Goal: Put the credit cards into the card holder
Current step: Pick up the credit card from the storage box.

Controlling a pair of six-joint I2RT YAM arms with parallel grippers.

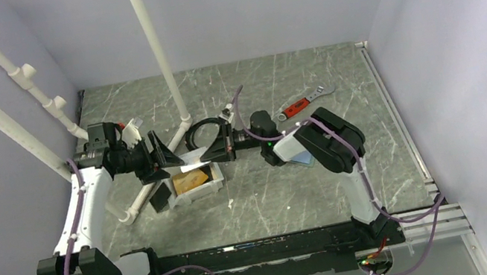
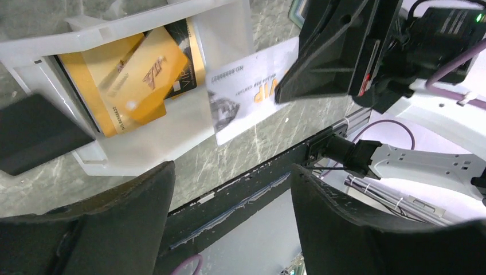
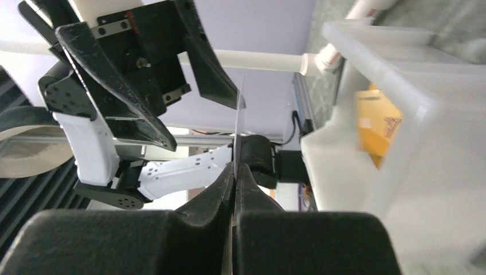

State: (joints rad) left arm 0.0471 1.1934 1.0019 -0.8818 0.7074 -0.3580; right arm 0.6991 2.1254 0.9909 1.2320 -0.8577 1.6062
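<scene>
Gold credit cards (image 2: 132, 80) lie inside the white tray (image 2: 172, 137) on the counter (image 1: 296, 196). Above the tray, the right gripper (image 3: 235, 172) has its jaws clamped on a pale card (image 2: 246, 91). The left gripper (image 2: 229, 172) has its jaws apart beside it.

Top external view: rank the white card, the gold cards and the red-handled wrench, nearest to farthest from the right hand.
1. White card: pinched in the right hand.
2. Gold cards: in the tray, close beneath.
3. Red-handled wrench: far off, right side.
</scene>
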